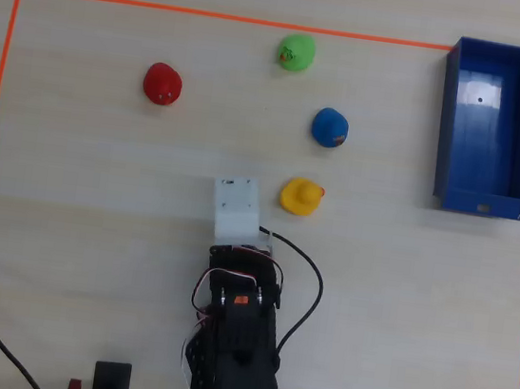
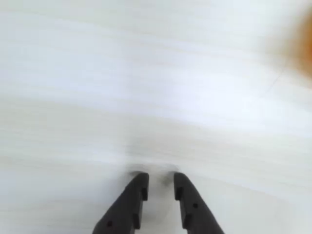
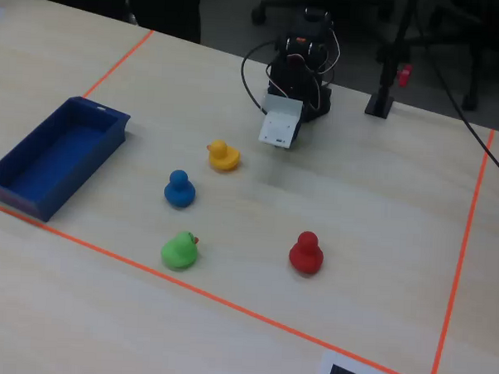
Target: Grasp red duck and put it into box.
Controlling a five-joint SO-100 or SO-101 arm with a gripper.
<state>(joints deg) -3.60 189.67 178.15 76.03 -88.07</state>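
Beside the narrowly parted gripper (image 2: 160,184) sat the yellow duck (image 1: 300,196); the red duck (image 1: 162,83) lay well apart, unobstructed.

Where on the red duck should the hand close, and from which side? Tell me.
Grip the red duck across its rounded body, low, under the smaller head, coming straight down from above. It sits upright on the bare table, apart from the other ducks, so nothing blocks either side. The body is wider and probably slips less than the head. The hand is empty, its tips slightly apart.
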